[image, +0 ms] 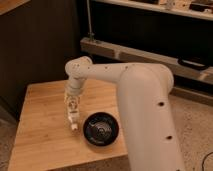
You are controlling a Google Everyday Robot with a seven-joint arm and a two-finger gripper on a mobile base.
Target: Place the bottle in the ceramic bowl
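Observation:
My gripper's white fingers hang above the wooden table. The gripper points down over the middle of the table and is shut, with no bottle in it. The glossy black ceramic bowl sits on the table just right of the gripper, a short gap away, with pale reflections at its centre. The bowl holds nothing. My white arm reaches in from the lower right and hides the table's right part.
The table's front edge is close below the bowl. A dark cabinet wall stands behind the table. A metal shelf unit stands at the back right. Speckled floor lies to the right.

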